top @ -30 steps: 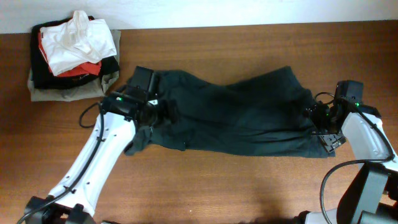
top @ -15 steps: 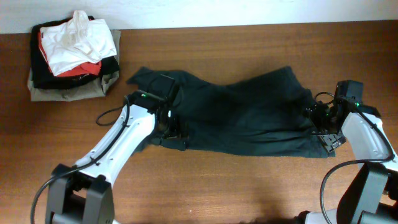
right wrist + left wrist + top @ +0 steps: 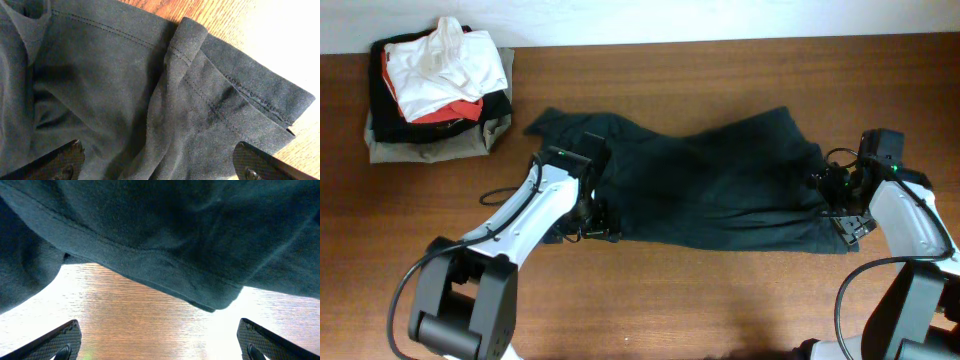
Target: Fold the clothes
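Charcoal cotton dominates the scene: the dark-charcoal cotton T-shirt (image 3: 710, 185) lies rumpled and spread crosswise on the middle of the brown wooden table (image 3: 720, 300), between the two arms, with no print showing on its upward face, so it is probably lying print-down. It is not yet folded; ridges and soft creases run across it and its outline is uneven. The left gripper (image 3: 588, 225) sits at the shirt's near-left edge, and its wrist view explains the position: the left gripper (image 3: 160, 347) has its jaws spread as wide as they go over bare wood, holding nothing, with the stitched lower hem (image 3: 165, 280) lying just ahead of the fingers, a placement that looks meant for sliding under or pinching that edge. The right gripper (image 3: 828, 188) is at the opposite end of the garment. From its own camera, the right gripper (image 3: 160, 162) is likewise fully open and empty, poised over a double-stitched, folded-over flap (image 3: 250, 95) at the shirt's right end, whose corner lies against the table. Having one arm at each end suggests the shirt is to be taken at both sides, so it can be pulled flat or lifted over before a fold. At the far-left corner, well apart from the work, sits a stack of folded garments (image 3: 438, 92), white cloth on top with red, black and khaki-grey beneath, seemingly kept out of the folding area.
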